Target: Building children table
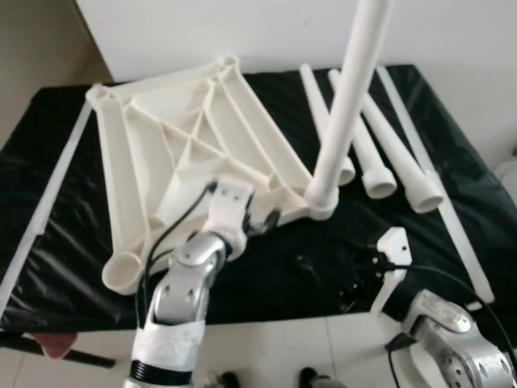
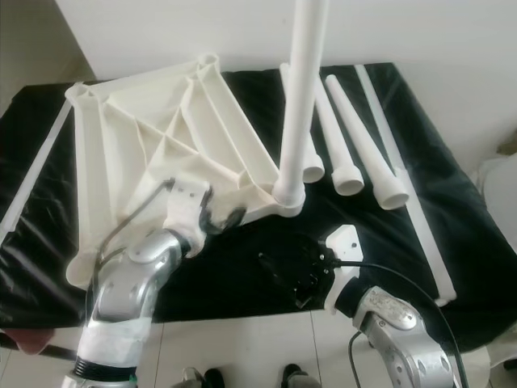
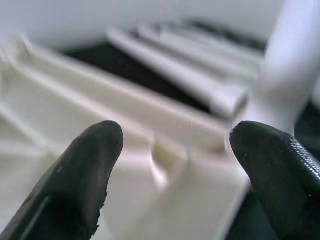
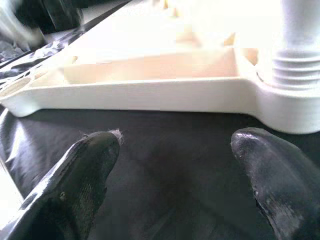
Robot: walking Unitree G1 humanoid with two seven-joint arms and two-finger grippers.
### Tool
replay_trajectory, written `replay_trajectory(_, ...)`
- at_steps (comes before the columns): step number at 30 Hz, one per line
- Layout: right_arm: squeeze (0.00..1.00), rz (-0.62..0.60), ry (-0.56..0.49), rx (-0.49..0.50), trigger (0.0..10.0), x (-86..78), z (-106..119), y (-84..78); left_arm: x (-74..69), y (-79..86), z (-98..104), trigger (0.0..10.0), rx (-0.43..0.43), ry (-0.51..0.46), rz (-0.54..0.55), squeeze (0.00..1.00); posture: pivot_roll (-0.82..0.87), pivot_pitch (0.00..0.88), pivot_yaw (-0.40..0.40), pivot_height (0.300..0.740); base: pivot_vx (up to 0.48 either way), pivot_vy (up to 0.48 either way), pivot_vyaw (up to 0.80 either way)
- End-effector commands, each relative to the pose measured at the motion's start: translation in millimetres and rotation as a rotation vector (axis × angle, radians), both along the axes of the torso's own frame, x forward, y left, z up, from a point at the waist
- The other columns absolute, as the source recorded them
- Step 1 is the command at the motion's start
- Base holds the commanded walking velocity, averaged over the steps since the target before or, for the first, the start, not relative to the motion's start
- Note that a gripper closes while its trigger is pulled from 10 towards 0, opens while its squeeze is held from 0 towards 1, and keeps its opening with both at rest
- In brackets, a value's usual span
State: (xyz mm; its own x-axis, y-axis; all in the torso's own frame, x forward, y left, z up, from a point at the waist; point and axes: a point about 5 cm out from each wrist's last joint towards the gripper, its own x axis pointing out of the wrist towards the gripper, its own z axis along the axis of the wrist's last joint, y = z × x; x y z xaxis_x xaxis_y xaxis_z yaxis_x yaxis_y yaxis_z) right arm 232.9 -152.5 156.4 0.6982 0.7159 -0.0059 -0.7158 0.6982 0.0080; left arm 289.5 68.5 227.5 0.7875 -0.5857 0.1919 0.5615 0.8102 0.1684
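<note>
We see the white tabletop lying underside up, one leg upright in its corner socket, three legs lying beside

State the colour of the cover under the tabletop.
Black cover, seen best in the left eye view.

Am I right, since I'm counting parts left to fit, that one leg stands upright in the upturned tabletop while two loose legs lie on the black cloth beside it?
Not quite: three loose legs lie on the black cloth, not two, as the left eye view shows. The rest holds: one leg stands upright in a corner socket of the upturned tabletop.
</note>
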Motion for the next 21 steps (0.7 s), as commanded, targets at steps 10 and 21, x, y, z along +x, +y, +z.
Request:
replay_trajectory(10,0.00,0.014,0.020,0.013,10.0,-1.5,-3.3,2.6,16.8,20.4,-15.6,10.0,0.075,0.068,0.150,0.00,-0.15,0.168,0.063,0.740,0.000,0.000,0.00)
replay_trajectory(21,0.00,0.014,0.025,0.017,10.0,-4.7,-5.6,3.8,28.1,58.6,-35.6,10.0,0.181,0.187,0.276,0.00,-0.14,0.169,0.069,0.740,0.000,0.000,0.00)
